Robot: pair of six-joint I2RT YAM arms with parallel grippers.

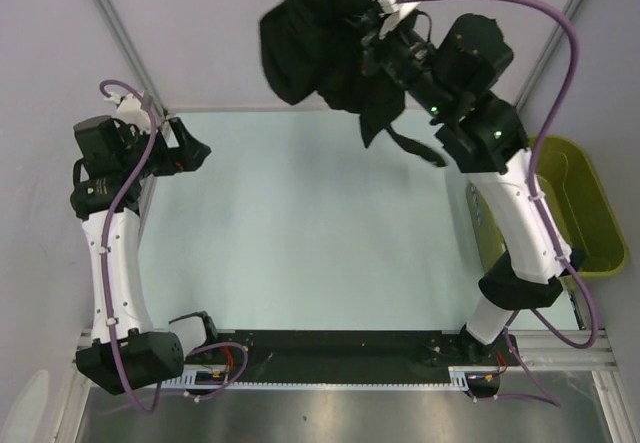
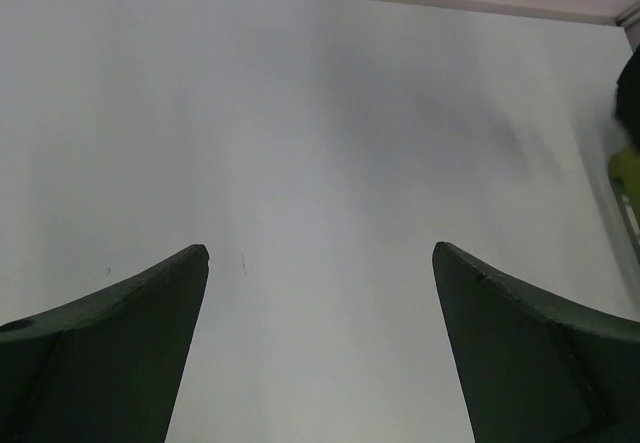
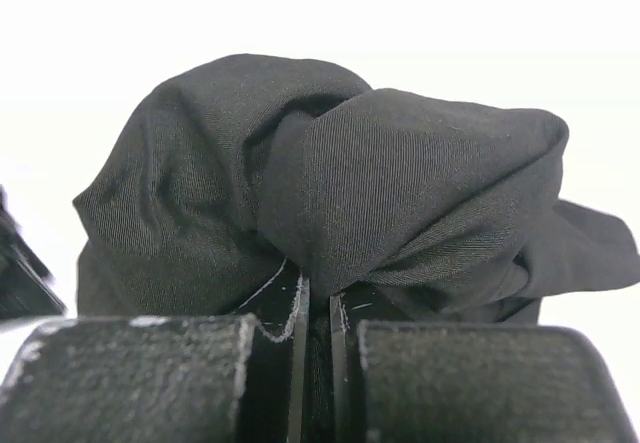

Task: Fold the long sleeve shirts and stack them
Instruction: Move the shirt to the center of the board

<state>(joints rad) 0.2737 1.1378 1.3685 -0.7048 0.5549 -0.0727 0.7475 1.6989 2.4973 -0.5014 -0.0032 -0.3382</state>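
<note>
A black long sleeve shirt (image 1: 310, 38) hangs bunched in the air above the table's far edge, a sleeve dangling toward the right. My right gripper (image 1: 368, 25) is shut on it; in the right wrist view the black fabric (image 3: 340, 183) bulges out of the gripper (image 3: 318, 308), whose jaws pinch it tight. My left gripper (image 1: 198, 150) sits at the table's left edge, well away from the shirt. In the left wrist view that gripper (image 2: 320, 258) is open wide, with only bare table between its fingers (image 2: 130, 333).
The pale table (image 1: 300, 223) spreads between the two arms. An olive-green basket (image 1: 585, 203) stands off the right edge beside the right arm; a sliver of the basket (image 2: 628, 168) shows in the left wrist view. A frame post (image 1: 115, 23) rises at the far left.
</note>
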